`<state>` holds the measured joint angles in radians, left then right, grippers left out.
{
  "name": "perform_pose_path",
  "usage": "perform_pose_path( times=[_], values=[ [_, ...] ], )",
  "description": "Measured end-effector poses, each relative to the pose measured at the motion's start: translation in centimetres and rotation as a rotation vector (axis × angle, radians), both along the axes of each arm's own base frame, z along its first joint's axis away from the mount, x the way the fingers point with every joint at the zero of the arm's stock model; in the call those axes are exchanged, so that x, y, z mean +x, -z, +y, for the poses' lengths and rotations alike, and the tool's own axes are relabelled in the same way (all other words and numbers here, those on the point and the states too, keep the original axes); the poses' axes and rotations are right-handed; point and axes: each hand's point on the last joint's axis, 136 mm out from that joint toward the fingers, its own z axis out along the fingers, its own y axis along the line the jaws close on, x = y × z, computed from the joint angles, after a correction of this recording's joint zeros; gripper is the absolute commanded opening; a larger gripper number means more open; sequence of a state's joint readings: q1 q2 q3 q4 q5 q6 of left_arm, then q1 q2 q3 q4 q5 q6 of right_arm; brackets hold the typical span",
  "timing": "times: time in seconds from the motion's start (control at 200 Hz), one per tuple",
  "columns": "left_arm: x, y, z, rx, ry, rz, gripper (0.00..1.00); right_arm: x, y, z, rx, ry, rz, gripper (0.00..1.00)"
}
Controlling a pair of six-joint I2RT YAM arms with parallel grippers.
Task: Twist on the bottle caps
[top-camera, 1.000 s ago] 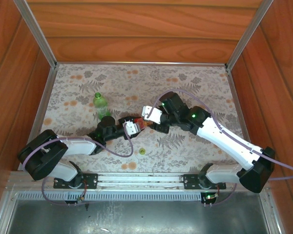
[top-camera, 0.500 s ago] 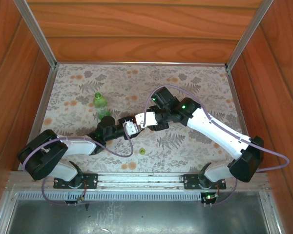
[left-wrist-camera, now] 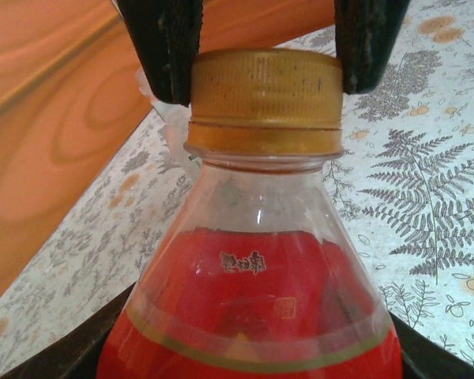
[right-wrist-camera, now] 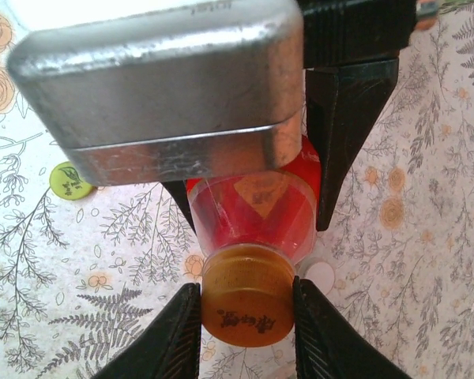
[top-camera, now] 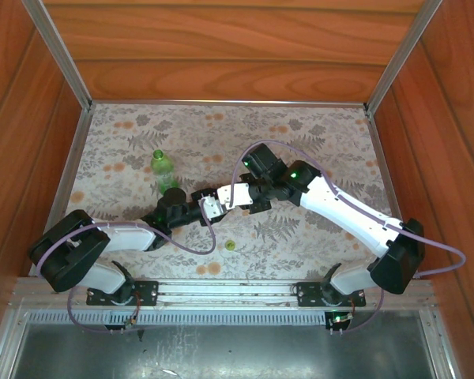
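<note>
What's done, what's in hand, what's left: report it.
Done: nothing visibly finished. In hand: the left gripper holds the red bottle while the right gripper pinches the orange cap seated on its neck; tightness cannot be judged. Left: the yellow-green cap and white cap lie loose on the tablecloth, and the green bottle stands apart.

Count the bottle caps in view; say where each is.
3. The orange cap sits on the red bottle, gripped by the right pincer; the yellow-green cap and the white cap lie on the tablecloth.
</note>
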<state>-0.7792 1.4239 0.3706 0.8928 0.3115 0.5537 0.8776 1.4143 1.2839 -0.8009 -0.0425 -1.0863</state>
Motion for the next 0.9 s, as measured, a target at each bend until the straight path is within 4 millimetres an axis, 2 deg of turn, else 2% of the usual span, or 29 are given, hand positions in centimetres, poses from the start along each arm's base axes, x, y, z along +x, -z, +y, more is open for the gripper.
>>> perform_pose_path(
  times=[0.21, 0.445, 0.53, 0.625, 0.73, 0.785, 0.899],
  values=[
    [0.0, 0.2, 0.1, 0.007, -0.002, 0.006, 0.58, 0.1, 0.3, -0.1, 0.026, 0.077, 0.03, 0.11],
    [0.0, 0.3, 0.1, 0.008, -0.003, 0.007, 0.58, 0.1, 0.2, -0.1, 0.133, 0.337, 0.165, 0.02],
    [0.0, 0.3, 0.1, 0.008, -0.003, 0.007, 0.58, 0.1, 0.2, -0.2, 0.178, 0.439, 0.221, 0.02],
    [-0.1, 0.3, 0.1, 0.007, 0.0, 0.008, 0.58, 0.0, 0.1, -0.2, 0.214, 0.502, 0.259, 0.2],
    [-0.2, 0.2, 0.0, 0.004, 0.008, 0.008, 0.58, -0.3, 0.0, -0.3, 0.245, 0.498, 0.261, 0.29],
    [-0.3, 0.1, -0.1, 0.0, 0.012, 0.01, 0.58, -0.5, -0.2, -0.4, 0.259, 0.495, 0.258, 0.47],
    [-0.3, 0.0, -0.1, -0.008, 0.012, 0.022, 0.58, -0.1, -1.8, -0.3, 0.334, 0.522, 0.234, 0.72]
  ],
)
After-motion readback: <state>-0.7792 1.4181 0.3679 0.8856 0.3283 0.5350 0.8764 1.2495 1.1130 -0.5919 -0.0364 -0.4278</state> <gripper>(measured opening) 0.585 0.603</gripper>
